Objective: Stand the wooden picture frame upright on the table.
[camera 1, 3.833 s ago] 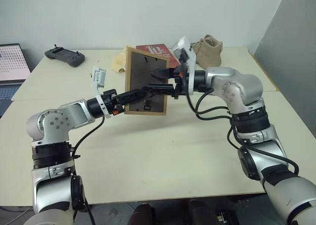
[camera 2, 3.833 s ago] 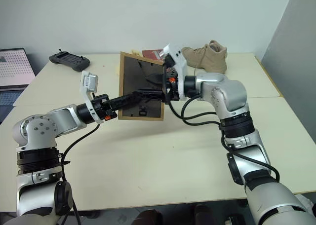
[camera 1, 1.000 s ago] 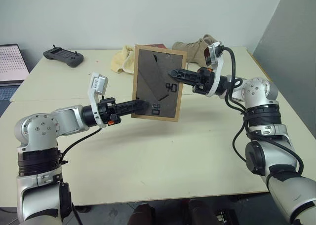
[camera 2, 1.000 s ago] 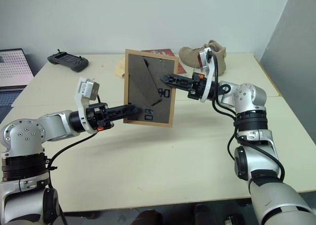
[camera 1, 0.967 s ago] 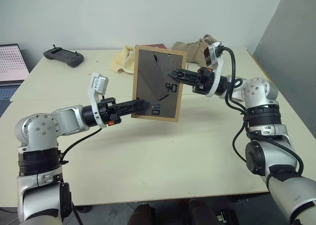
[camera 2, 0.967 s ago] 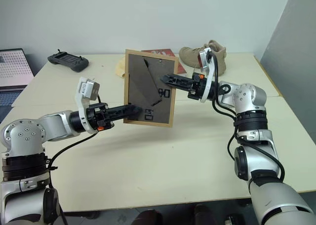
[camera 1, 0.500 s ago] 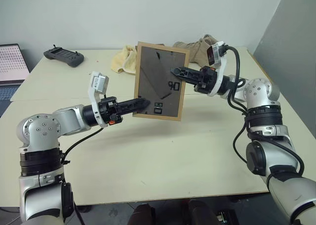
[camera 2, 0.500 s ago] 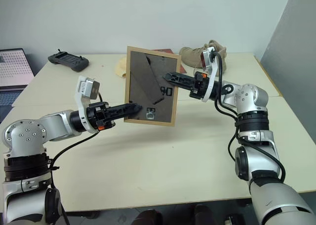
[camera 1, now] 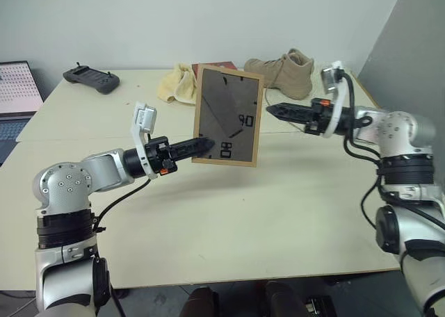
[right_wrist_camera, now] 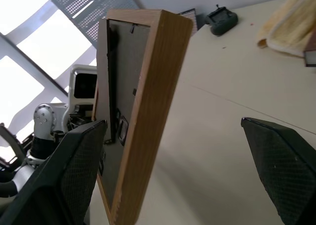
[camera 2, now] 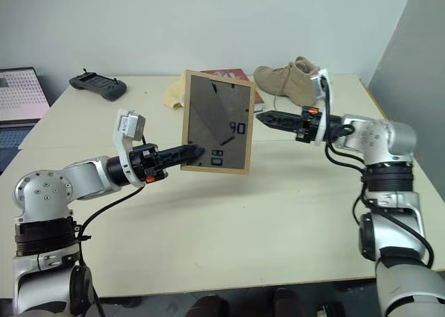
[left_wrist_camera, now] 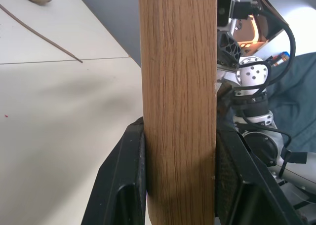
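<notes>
The wooden picture frame (camera 1: 228, 115) is held upright above the table (camera 1: 243, 213), with its dark back panel and folded stand facing me. My left gripper (camera 1: 205, 144) is shut on the frame's lower left corner. In the left wrist view, the light-wood edge (left_wrist_camera: 177, 101) sits clamped between the black fingers (left_wrist_camera: 123, 180). My right gripper (camera 1: 272, 110) is open and points at the frame's right edge from a short gap away, touching nothing. In the right wrist view, its fingers (right_wrist_camera: 281, 161) are spread wide, with the frame (right_wrist_camera: 143, 111) beyond them.
Behind the frame lie a tan boot (camera 1: 284, 72), a red book (camera 1: 208, 67) and a yellow cloth (camera 1: 176, 84). A black controller (camera 1: 90, 78) sits at the far left, and a laptop (camera 1: 14, 98) at the left edge. A seam crosses the tabletop.
My right gripper let go of the frame's back, opened wide and drew away to the right. The left gripper still holds the lower corner and keeps the frame in place.
</notes>
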Motion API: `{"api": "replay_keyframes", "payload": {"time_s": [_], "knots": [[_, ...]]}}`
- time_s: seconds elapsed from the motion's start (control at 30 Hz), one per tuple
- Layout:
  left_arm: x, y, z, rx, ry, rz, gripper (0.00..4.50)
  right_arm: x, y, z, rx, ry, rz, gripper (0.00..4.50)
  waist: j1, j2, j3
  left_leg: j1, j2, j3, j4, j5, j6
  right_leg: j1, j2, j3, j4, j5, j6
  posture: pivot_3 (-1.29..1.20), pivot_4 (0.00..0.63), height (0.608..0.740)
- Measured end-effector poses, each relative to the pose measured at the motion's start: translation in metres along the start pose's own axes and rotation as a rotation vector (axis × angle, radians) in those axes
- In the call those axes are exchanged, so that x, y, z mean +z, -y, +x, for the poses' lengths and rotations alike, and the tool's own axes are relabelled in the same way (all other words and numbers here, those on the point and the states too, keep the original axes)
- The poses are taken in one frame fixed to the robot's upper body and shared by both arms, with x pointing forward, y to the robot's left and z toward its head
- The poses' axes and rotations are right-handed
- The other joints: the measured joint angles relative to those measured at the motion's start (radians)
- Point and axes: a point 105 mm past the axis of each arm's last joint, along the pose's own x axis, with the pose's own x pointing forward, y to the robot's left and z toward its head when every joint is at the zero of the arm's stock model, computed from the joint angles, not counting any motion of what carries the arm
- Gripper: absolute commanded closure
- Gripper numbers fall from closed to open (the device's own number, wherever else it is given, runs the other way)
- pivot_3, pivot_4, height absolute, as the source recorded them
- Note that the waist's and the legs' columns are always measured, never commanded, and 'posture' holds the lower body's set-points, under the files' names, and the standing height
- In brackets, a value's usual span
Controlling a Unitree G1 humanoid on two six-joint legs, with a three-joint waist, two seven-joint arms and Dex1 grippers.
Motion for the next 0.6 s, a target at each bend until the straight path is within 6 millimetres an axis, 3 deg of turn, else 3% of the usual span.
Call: {"api": "replay_keyframes", "payload": {"time_s": [0.13, 0.27, 0.43, 0.6], "knots": [[0.000, -0.003, -0.001, 0.018, 0.007, -0.002, 3.11, 0.011, -0.031, -0.002, 0.129, -0.014, -0.010, 0.03, -0.006, 0.000, 0.000, 0.000, 0.001, 0.000, 0.000, -0.001, 0.001, 0.000, 0.001, 0.000, 0.000, 0.000, 0.000, 0.00, 0.150, 0.740], [0.001, -0.004, -0.001, 0.024, 0.018, 0.006, 3.11, 0.022, -0.069, 0.034, 0.251, -0.005, -0.104, 0.03, -0.011, 0.000, 0.000, 0.002, 0.001, -0.001, 0.000, -0.001, 0.001, 0.000, 0.002, 0.001, 0.002, 0.000, 0.000, 0.00, 0.150, 0.740], [0.002, -0.010, -0.001, 0.060, 0.029, 0.011, 3.11, 0.004, -0.058, 0.084, 0.133, -0.045, -0.099, 0.03, 0.000, 0.000, 0.000, 0.001, 0.000, 0.000, 0.000, 0.001, -0.002, 0.000, 0.000, 0.000, 0.002, 0.000, 0.000, 0.00, 0.150, 0.740], [0.000, -0.014, -0.003, 0.085, 0.028, 0.006, 3.11, 0.007, -0.064, 0.107, 0.094, -0.053, -0.151, 0.03, 0.005, 0.000, 0.000, -0.001, -0.001, -0.001, 0.000, 0.001, -0.002, 0.000, -0.001, -0.001, -0.001, 0.000, 0.000, 0.00, 0.150, 0.740]]}}
